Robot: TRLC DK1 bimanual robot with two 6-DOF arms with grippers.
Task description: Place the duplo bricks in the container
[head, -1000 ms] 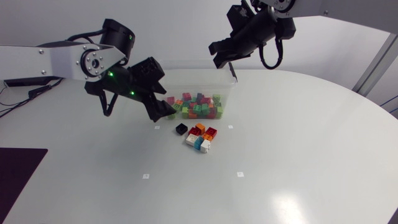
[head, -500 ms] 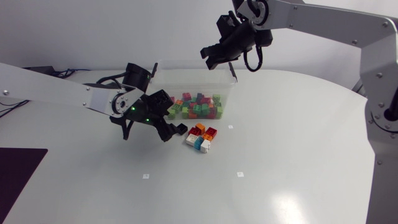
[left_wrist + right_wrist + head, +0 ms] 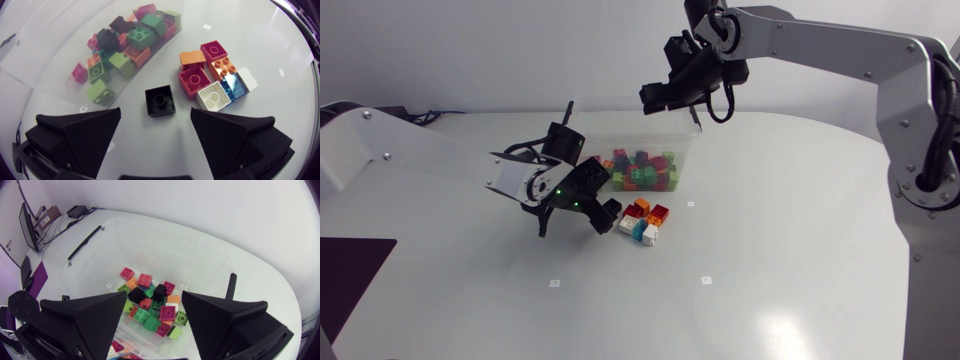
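My left claw is spread, straddling the black brick on the tabletop beside the container. Brick is square, hollow side up, no long axis. Right claw is spread, empty, above the container.

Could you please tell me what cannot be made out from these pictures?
- Head view: the left claw covers part of the black brick, so contact cannot be judged there.
- Right wrist view: the loose bricks show only in part, the rest being behind the right claw or past the edge.
- Left wrist view: the container is cut off by the edge.
- All views: the stored bricks bury lower ones, so they cannot be counted.
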